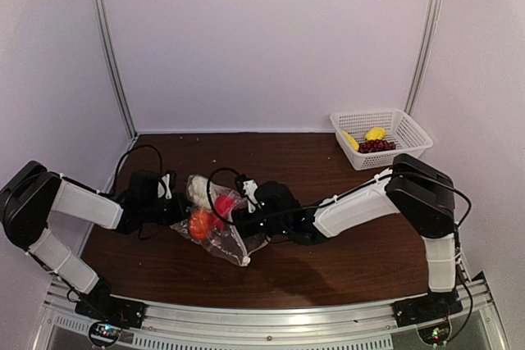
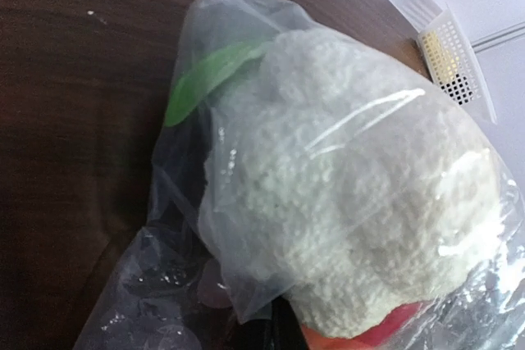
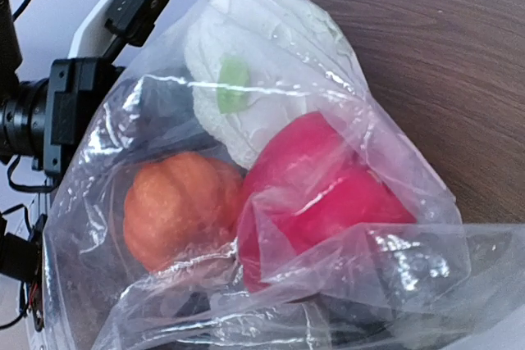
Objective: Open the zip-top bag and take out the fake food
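The zip-top bag (image 1: 220, 231) lies crumpled at mid-table between both arms. Inside it sit fake food pieces: a white cauliflower (image 1: 198, 188), a red piece (image 1: 224, 204) and an orange pumpkin (image 1: 199, 225). My left gripper (image 1: 176, 202) is at the bag's left end, shut on its plastic. In the left wrist view the cauliflower (image 2: 353, 202) fills the frame under the film. My right gripper (image 1: 244, 206) presses against the bag's right side. In the right wrist view crinkled plastic (image 3: 394, 268) covers its fingers, with the pumpkin (image 3: 176, 206) and the red piece (image 3: 320, 194) just beyond.
A white mesh basket (image 1: 410, 133) stands at the back right and holds yellow pieces (image 1: 375, 133) and a dark grape cluster (image 1: 376, 146). White walls enclose the dark wooden table (image 1: 328, 260). The left arm's wrist (image 3: 82, 96) shows left of the bag.
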Robot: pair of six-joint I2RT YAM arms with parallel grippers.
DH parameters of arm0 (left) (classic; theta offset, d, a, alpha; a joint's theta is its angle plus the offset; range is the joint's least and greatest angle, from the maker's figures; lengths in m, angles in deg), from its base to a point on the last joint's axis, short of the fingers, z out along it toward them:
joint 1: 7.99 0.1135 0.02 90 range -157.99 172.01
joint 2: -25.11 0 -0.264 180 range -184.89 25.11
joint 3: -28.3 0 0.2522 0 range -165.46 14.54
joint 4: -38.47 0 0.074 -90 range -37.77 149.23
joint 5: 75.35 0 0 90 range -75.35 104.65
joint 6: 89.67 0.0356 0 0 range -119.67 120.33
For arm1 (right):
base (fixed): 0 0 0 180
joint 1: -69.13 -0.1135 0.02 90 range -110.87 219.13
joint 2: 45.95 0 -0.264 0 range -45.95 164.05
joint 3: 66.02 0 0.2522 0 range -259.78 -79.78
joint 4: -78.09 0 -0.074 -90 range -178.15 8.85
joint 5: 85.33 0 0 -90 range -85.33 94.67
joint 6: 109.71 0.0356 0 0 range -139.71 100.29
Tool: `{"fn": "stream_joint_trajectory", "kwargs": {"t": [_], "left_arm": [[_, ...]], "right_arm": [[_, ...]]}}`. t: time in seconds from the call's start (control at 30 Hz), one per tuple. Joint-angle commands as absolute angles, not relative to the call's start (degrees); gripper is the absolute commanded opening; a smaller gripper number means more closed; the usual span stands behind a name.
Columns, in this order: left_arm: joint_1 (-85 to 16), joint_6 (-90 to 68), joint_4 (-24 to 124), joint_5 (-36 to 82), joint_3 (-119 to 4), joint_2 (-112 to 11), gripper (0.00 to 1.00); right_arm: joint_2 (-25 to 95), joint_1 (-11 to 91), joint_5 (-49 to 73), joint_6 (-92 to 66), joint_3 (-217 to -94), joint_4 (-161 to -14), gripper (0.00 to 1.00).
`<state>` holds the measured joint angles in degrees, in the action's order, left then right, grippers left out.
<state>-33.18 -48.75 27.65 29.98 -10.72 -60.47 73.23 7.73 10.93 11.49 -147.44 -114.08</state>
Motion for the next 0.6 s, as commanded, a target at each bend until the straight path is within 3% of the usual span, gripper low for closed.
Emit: {"fn": "stream_joint_trajectory", "kwargs": {"t": [0.0,0.3,0.4,0.57], "left_arm": [[-36.6,-44.3,25.6,36.3,-14.4,-64.7,0.00],[-39.7,-41.8,24.9,40.5,-18.2,-70.2,0.00],[-39.7,-41.2,26.0,40.5,-18.2,-69.7,0.00],[-39.5,-40.8,27.4,39.5,-17.5,-68.1,0.00]], "right_arm": [[75.3,7.8,7.1,12.4,-151.0,-113.2,0.57],[78.5,8.3,1.9,13.2,-155.2,-110.4,0.71],[78.2,9.3,0.7,13.7,-154.4,-110.8,0.71],[74.9,9.4,9.7,10.9,-149.5,-116.5,0.70]]}}
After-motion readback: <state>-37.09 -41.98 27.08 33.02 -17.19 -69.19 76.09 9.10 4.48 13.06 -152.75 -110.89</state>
